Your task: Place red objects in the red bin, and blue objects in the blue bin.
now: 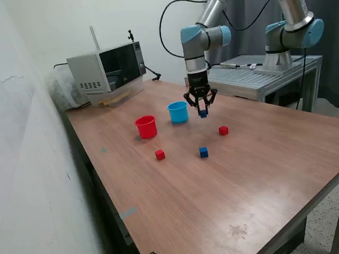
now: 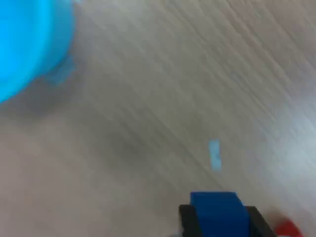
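Observation:
My gripper is shut on a dark-blue cube and holds it just above the table, to the exterior view's right of the light-blue cup. In the wrist view the cube sits between the black fingers, and the light-blue cup is blurred at the corner. The red cup stands to the exterior view's left of the blue one. A second blue cube and two red cubes lie on the table in front of the cups.
A microwave stands at the table's back left in the exterior view. A second arm on a metal bench is behind the table. The wooden table's edges run along the front and left.

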`<state>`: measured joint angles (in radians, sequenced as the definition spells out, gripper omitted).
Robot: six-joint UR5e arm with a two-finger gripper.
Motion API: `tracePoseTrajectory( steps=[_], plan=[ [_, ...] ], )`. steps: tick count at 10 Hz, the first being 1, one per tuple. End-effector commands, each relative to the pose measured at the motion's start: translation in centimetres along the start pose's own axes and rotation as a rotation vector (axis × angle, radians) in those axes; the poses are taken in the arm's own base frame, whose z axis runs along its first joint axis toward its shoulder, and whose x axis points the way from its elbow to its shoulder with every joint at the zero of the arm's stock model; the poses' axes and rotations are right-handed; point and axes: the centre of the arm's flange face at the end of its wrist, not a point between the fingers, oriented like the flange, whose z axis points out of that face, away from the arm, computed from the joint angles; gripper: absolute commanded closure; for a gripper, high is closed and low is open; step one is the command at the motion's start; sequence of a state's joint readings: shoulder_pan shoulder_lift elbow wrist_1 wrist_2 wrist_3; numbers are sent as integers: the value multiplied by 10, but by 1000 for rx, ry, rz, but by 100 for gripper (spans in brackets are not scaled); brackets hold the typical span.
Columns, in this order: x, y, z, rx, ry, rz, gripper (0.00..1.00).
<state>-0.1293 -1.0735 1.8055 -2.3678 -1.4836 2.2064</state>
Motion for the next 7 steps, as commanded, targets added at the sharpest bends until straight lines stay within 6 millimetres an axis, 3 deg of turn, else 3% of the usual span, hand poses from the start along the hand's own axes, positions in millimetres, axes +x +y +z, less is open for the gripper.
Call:
tracePoseTrajectory(
  steps=[1,2,5,7],
  plan=[
    [0,-9,-79,-46,-63,21,100],
    [-13,-21,-84,-42,-76,51,100],
    [-75,-89,-84,-32,-78,211,100],
    [-86,-101,-73,-24,-62,237,100]
  ],
)
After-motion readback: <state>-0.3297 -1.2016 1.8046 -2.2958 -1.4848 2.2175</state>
